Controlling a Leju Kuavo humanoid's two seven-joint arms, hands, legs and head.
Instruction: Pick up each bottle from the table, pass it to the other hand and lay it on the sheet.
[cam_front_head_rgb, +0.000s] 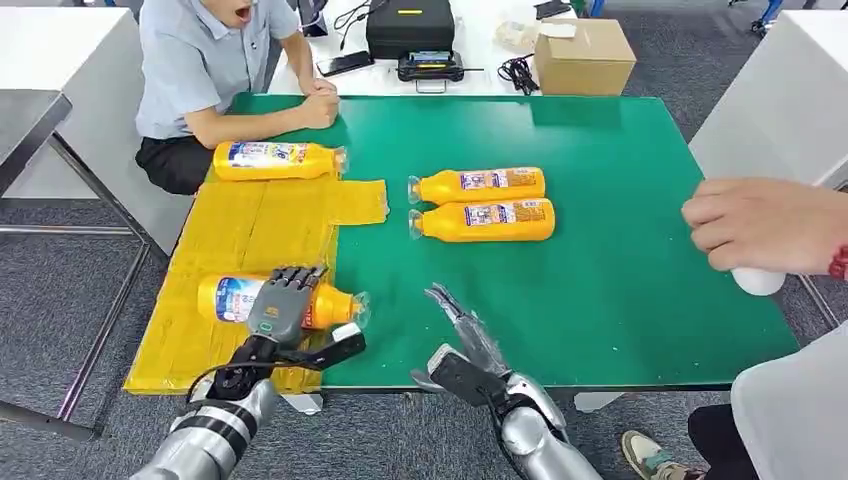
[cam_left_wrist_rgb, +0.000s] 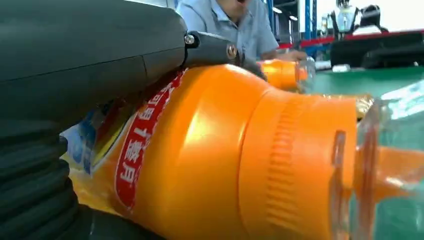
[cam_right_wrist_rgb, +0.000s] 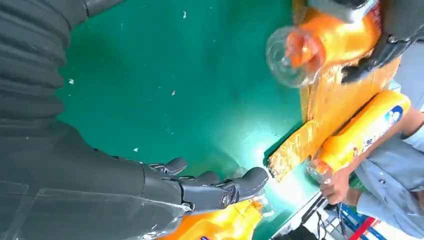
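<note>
Floor: grey carpet (cam_front_head_rgb: 60, 290), dark and speckled.
Table top: green mat (cam_front_head_rgb: 620, 230).
Left: white table (cam_front_head_rgb: 50, 60) on metal legs.
Behind: cardboard box (cam_front_head_rgb: 584, 56), black case (cam_front_head_rgb: 410, 26).

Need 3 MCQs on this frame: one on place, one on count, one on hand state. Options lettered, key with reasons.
1. Where is the bottle that the left hand holds?
A. on the bare green mat
B. over the yellow sheet
C. on the cardboard box

2. How many orange bottles lie on the bare green mat, off the sheet?
A. one
B. two
C. four

3. What state is the right hand in?
A. empty, fingers apart
B. gripping a bottle
C. pressing down on the sheet

Key: 1 B, the held bottle is at the near end of the yellow sheet. 2 B, the pair of bottles lies side by side on the green mat. 3 A, its fingers stretch out over the mat with nothing in them.
</note>
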